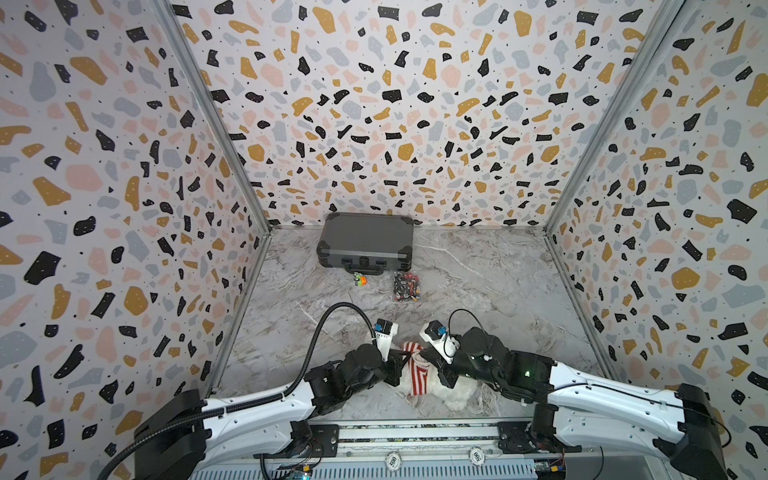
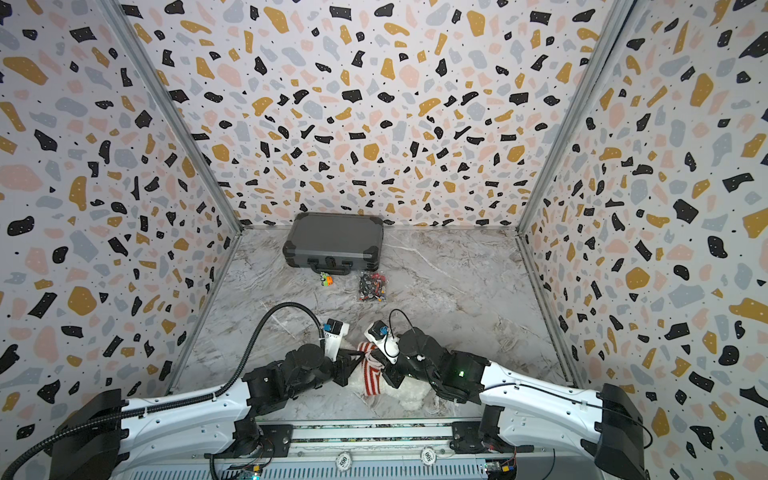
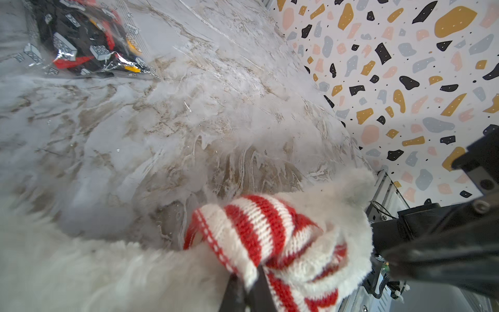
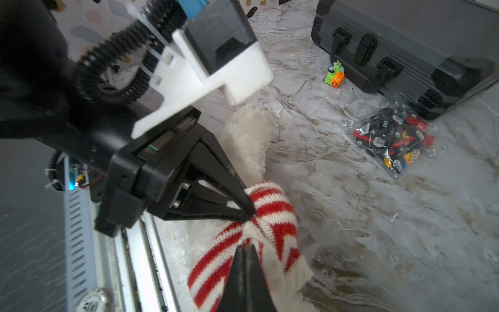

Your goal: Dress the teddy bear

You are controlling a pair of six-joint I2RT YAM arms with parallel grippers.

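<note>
The teddy bear (image 1: 455, 400) (image 2: 411, 401), white and fluffy, lies at the table's front middle between my two arms. A red-and-white striped knit garment (image 1: 415, 374) (image 2: 371, 374) is bunched over it. My left gripper (image 1: 404, 354) (image 3: 251, 272) is shut on a fold of the knit (image 3: 256, 224). Just beside it, my right gripper (image 1: 423, 354) (image 4: 246, 247) is shut on another fold, and the stripes (image 4: 270, 205) pucker toward both tips. White fur (image 3: 81, 270) (image 4: 248, 135) shows beside the garment. The bear's face is hidden.
A grey case (image 1: 365, 243) (image 4: 405, 40) lies shut against the back wall. In front of it are a small green-and-orange toy (image 1: 359, 280) (image 4: 334, 75) and a clear bag of bricks (image 1: 408, 286) (image 4: 394, 140). The metal front rail (image 1: 415, 432) runs just in front of the bear.
</note>
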